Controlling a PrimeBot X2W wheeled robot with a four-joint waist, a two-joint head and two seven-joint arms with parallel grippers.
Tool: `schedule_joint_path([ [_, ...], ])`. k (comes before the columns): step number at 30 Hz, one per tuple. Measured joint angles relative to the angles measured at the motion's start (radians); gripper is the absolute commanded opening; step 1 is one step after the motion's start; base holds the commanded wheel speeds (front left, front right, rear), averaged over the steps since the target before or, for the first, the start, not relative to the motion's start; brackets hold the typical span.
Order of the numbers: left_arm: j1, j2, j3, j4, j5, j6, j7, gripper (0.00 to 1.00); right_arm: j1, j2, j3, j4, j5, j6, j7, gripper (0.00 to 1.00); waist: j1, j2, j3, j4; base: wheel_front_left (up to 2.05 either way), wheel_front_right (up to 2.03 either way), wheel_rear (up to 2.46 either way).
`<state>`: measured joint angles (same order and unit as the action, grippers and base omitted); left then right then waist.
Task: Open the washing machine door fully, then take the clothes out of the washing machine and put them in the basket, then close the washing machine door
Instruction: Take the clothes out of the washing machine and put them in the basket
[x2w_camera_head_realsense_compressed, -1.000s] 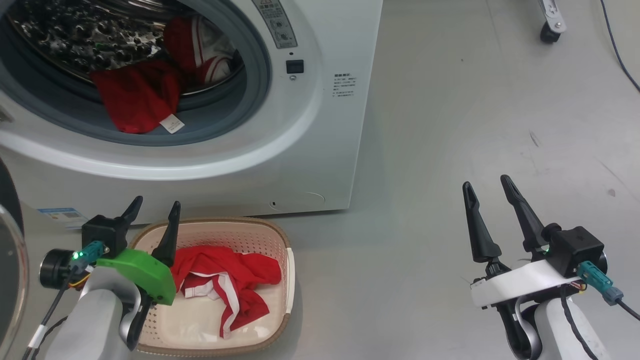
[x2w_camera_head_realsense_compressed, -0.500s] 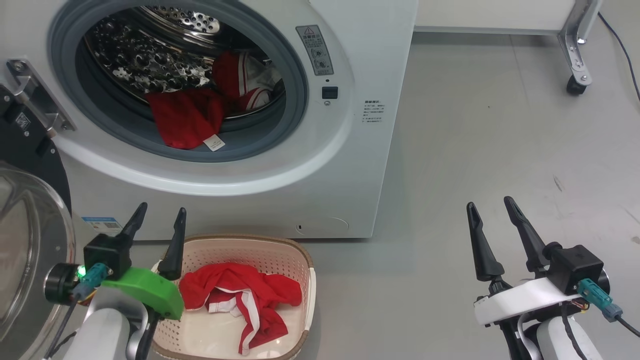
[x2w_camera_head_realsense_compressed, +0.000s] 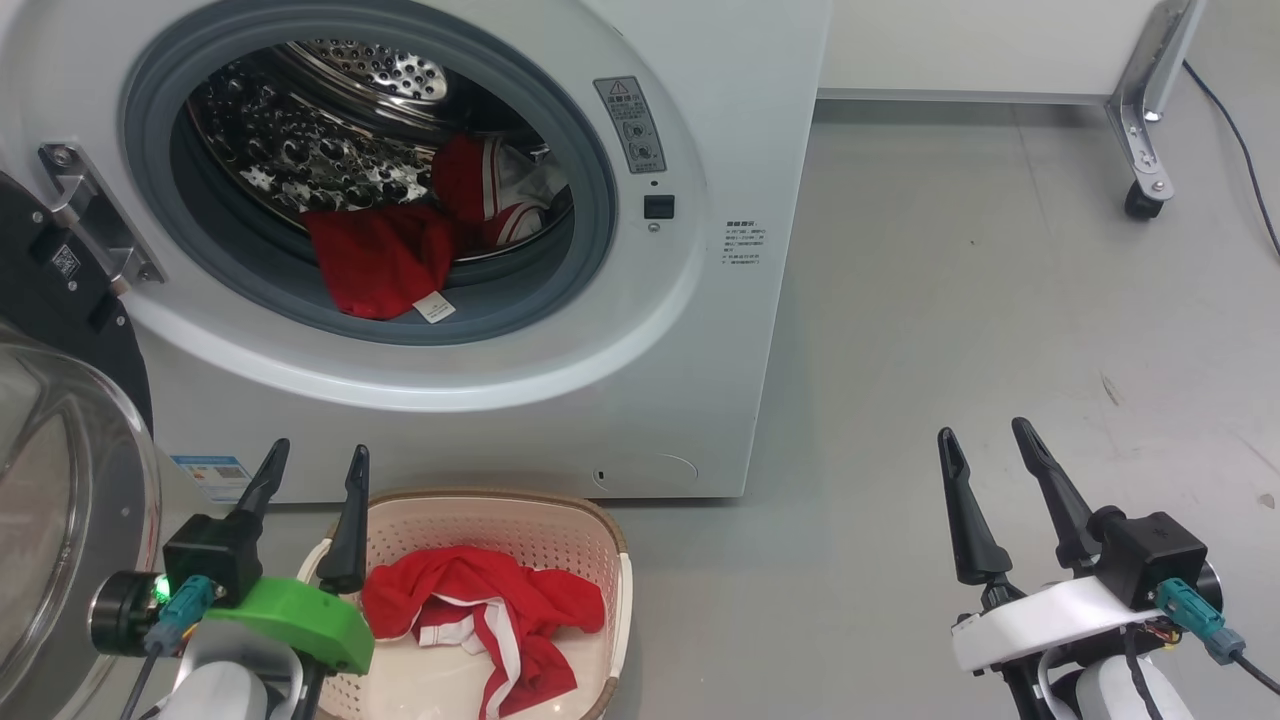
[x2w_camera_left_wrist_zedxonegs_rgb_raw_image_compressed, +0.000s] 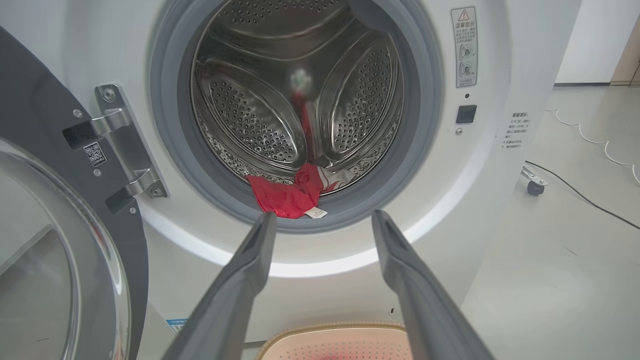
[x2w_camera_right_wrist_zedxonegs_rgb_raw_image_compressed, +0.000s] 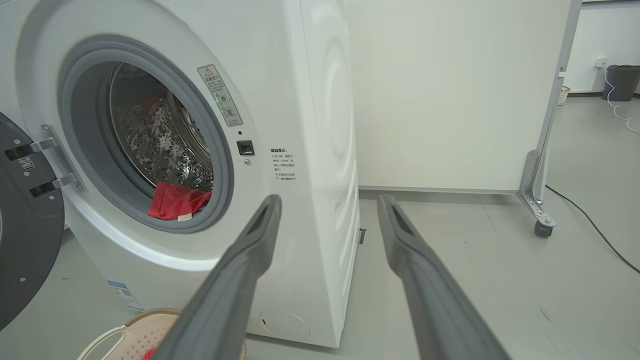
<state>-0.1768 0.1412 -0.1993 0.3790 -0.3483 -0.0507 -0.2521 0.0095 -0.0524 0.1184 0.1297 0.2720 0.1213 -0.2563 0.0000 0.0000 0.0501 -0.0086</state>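
Fingers on the left gripper (x2w_camera_head_realsense_compressed: 320, 450) and the right gripper (x2w_camera_head_realsense_compressed: 983, 432) are spread as wide as they go, and neither holds or touches anything. The left one hangs by the left end of the basket (x2w_camera_head_realsense_compressed: 600, 530), which sits on the floor just in front of the washing machine (x2w_camera_head_realsense_compressed: 700, 330) with a red garment (x2w_camera_head_realsense_compressed: 480, 610) lying in it. The right one hangs well off to the right, over grey floor (x2w_camera_head_realsense_compressed: 950, 300).

The door (x2w_camera_head_realsense_compressed: 40, 260) is swung open to the left, and its glass bowl stands just left of the left gripper. More red clothes (x2w_camera_head_realsense_compressed: 375, 265) lie at the drum mouth, one draped onto the grey rubber ring with its white label showing.

The left wrist view looks straight into the drum, through to its far wall. The right wrist view takes in the machine's right side, a white panel (x2w_camera_right_wrist_zedxonegs_rgb_raw_image_compressed: 450, 100) on a castor leg (x2w_camera_right_wrist_zedxonegs_rgb_raw_image_compressed: 542, 227), a black cable (x2w_camera_right_wrist_zedxonegs_rgb_raw_image_compressed: 595, 230) and a dark bin (x2w_camera_right_wrist_zedxonegs_rgb_raw_image_compressed: 622, 82) at far right.
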Motion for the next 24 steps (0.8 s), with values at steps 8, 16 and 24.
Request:
schedule_joint_path([
  [8,0.031,0.000,0.007,-0.035,0.014,0.002,0.000,1.00,0.002,0.000,0.000,0.000,0.000,0.000,0.000,1.00,0.0000,0.0000,-0.008,-0.005,0.00,0.00,0.00],
  [16,0.066,-0.004,0.010,-0.063,0.025,0.002,0.000,1.00,0.021,0.001,0.001,0.000,0.000,0.000,0.000,1.00,0.0000,0.0000,-0.016,-0.014,0.00,0.00,0.00],
  [24,0.077,-0.012,0.014,-0.083,0.033,0.002,0.000,1.00,0.023,0.003,-0.025,0.012,0.000,-0.029,0.000,1.00,0.0000,0.0000,-0.007,-0.018,0.00,0.00,0.00],
])
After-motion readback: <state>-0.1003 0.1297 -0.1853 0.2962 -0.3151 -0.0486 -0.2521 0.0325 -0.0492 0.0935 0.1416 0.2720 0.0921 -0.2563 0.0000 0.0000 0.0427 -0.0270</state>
